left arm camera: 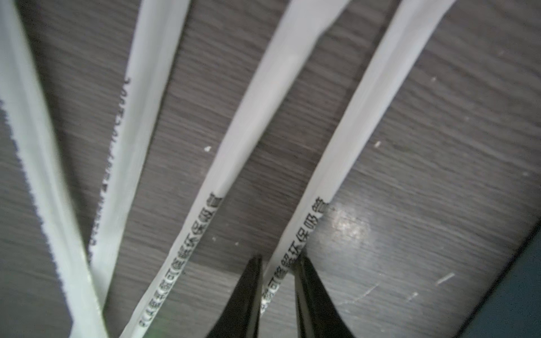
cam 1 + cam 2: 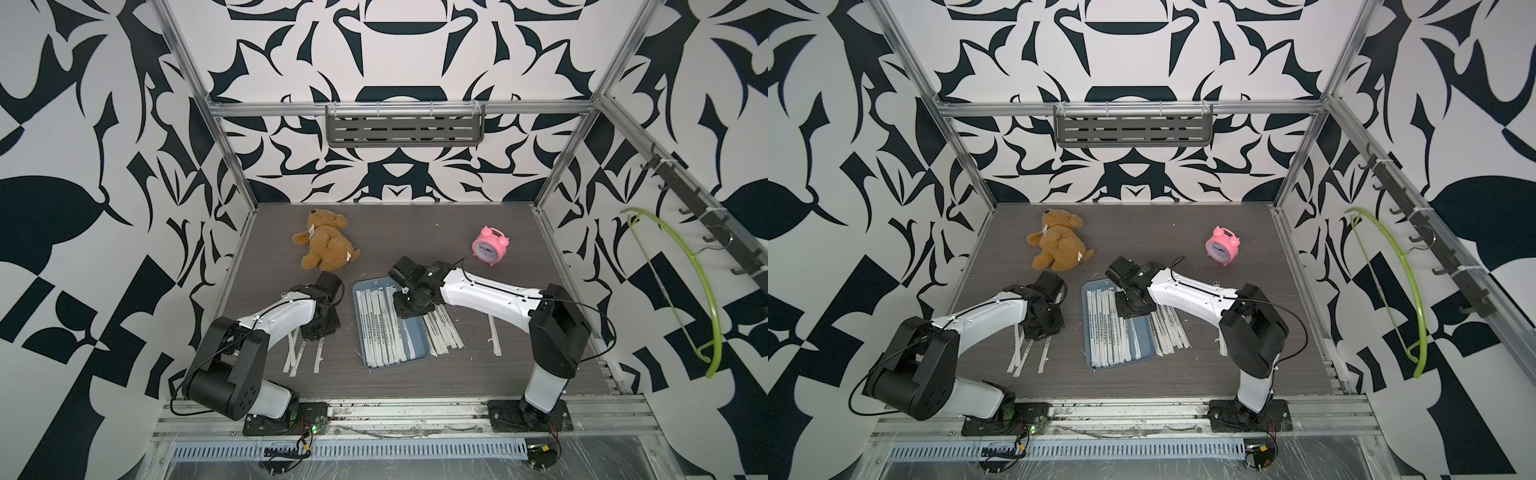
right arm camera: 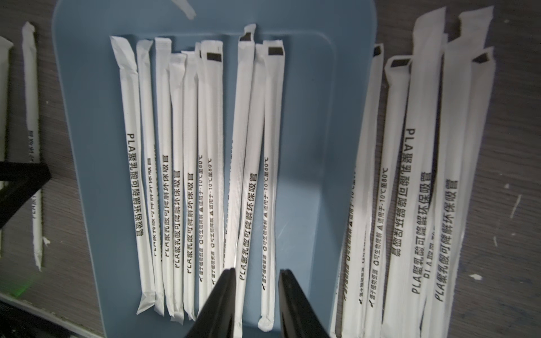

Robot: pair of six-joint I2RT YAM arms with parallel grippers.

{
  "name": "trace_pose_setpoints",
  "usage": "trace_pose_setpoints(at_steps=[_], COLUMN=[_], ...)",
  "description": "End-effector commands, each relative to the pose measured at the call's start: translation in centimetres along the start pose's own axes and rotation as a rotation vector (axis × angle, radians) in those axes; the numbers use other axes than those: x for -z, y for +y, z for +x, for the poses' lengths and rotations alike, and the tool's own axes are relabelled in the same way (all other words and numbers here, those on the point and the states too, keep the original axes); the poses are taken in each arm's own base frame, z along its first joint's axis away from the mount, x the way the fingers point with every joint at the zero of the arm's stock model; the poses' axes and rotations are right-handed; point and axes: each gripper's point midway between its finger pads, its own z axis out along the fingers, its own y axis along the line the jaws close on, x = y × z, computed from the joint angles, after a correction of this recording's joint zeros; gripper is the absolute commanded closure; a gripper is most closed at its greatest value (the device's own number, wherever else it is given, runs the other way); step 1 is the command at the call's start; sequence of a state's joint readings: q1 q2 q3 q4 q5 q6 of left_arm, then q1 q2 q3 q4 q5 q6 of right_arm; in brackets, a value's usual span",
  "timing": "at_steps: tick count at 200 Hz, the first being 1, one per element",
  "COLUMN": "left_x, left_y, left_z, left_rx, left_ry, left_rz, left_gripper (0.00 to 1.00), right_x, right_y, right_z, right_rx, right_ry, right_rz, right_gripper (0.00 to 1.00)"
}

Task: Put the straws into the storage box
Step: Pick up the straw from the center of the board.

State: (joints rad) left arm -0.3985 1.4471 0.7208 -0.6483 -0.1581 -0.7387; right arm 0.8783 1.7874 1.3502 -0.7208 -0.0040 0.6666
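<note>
Your left gripper (image 1: 278, 257) is down on the table beside the box's (image 2: 428, 353) left long side, and the next move turns on the straw (image 1: 336, 164) between its tips. That straw lies flat. Its long axis runs straight out from the jaws, roughly along the box's long side. The jaws stand narrow, one tip on each side of the wrapper, still closing to pinch it across its width near one end. Other straws (image 2: 318, 357) fan out beside it, clear of the tips.

The box lies near, to the right of this grip, so the carry looks like a short sideways one. Keep the straw parallel to the box's long side and it should drop in alongside the row (image 3: 187, 175) lying lengthwise inside.

Your left arm reaches forward low, wrist bent so the gripper points down at the table. Your right gripper (image 3: 257, 270) hangs over the box's far end, wrist down, jaws apart and clamped on nothing. A bundle (image 3: 424, 175) lies on the table just beside the box's right long side, nearer that arm.

With the right arm over the box, the two grippers could crowd each other there.
</note>
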Motion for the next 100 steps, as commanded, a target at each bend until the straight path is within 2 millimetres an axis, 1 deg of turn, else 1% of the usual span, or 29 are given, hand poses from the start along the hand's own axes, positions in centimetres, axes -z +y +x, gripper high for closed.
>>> trace_pose_setpoints(at_steps=[1,36,65,81,100], left_x=[-0.3,0.6,1.8,3.1,5.4], left_y=[-1.2,-2.7,-3.0,-2.9,-2.7], left_z=[0.5,0.1,-0.1,-0.4,-1.0], left_rx=[-0.013,-0.033,-0.026,-0.010,0.016], left_ry=[0.046,0.043,0.032,0.005,-0.045], left_rz=[0.048,0.102,0.110,0.112,0.104], left_gripper=[0.79,0.86,0.91,0.94,0.96], right_x=[1.3,1.4,1.9,2.2,2.7], right_y=[0.0,-0.1,-0.3,-0.6,-1.2], right_z=[-0.8,-1.1,-1.2,-1.3,-1.6], right_rx=[0.001,-0.006,-0.014,-0.014,-0.019], right_ry=[-0.044,-0.057,-0.065,-0.067,-0.071], right_rz=[-0.006,-0.005,-0.005,-0.003,0.000], right_gripper=[0.69,0.69,0.69,0.69,0.69])
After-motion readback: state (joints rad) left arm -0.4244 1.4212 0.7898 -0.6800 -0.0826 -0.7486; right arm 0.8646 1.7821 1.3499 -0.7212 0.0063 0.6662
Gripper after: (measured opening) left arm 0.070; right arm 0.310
